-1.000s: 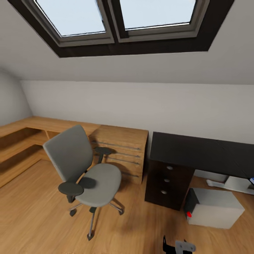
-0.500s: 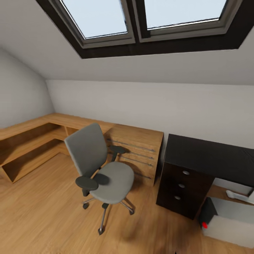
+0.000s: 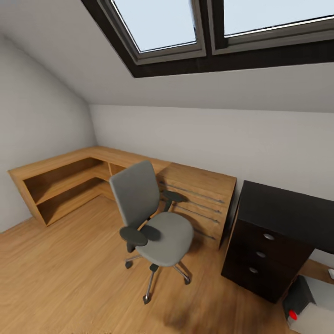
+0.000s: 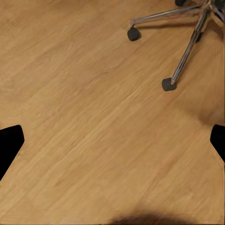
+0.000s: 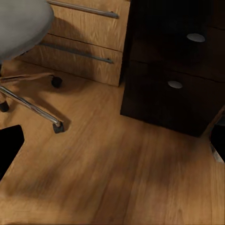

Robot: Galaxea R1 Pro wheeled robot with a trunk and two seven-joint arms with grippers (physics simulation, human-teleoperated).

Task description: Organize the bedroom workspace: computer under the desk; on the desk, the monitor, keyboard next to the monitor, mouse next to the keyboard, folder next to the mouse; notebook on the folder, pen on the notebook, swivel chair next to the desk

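Observation:
The swivel chair, grey with black armrests and a chrome base, stands on the wood floor left of the desk; its seat is bare. Under the black desk top are the dark drawer unit and, at the lower right corner, the grey computer with its red dot. In the left wrist view my left gripper hangs open over the floor near the chair's casters. My right gripper is open above the floor between the chair base and the drawer unit. Monitor, keyboard, mouse, folder, notebook and pen are out of view.
A light wooden dresser with long bar handles stands between chair and desk. A low wooden shelf unit runs along the left wall. Skylights sit in the sloped ceiling. Open wood floor lies left of and in front of the chair.
The whole head view has swung left: chair, dresser and desk have slid rightward in the picture and the computer is now at the lower right corner. The things themselves have not moved.

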